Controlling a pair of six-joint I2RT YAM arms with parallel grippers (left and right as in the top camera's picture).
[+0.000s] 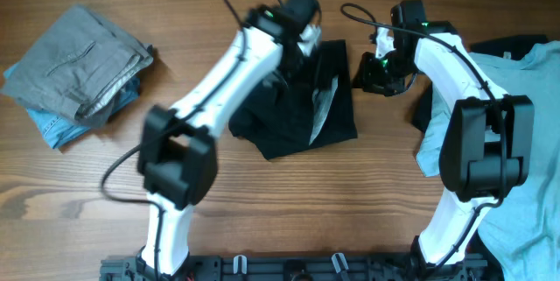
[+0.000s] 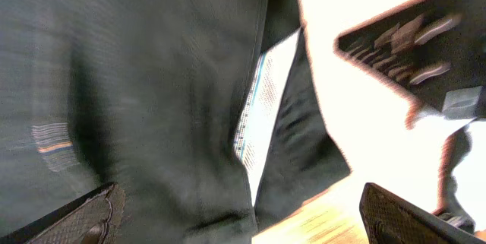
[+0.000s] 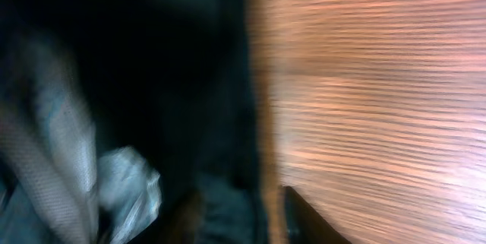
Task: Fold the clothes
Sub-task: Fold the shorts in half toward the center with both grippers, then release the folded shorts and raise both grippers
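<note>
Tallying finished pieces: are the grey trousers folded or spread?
Folded: the grey trousers lie in a compact layered bundle atop blue denim.

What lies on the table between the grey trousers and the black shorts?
Bare table from the trousers to the shorts; only the left arm crosses above it, as the overhead view shows.

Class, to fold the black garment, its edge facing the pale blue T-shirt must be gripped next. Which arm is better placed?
Probably right. The right gripper sits beside that edge of the black garment; its wrist view shows cloth meeting table. The left gripper, open, hangs over the cloth itself.
</note>
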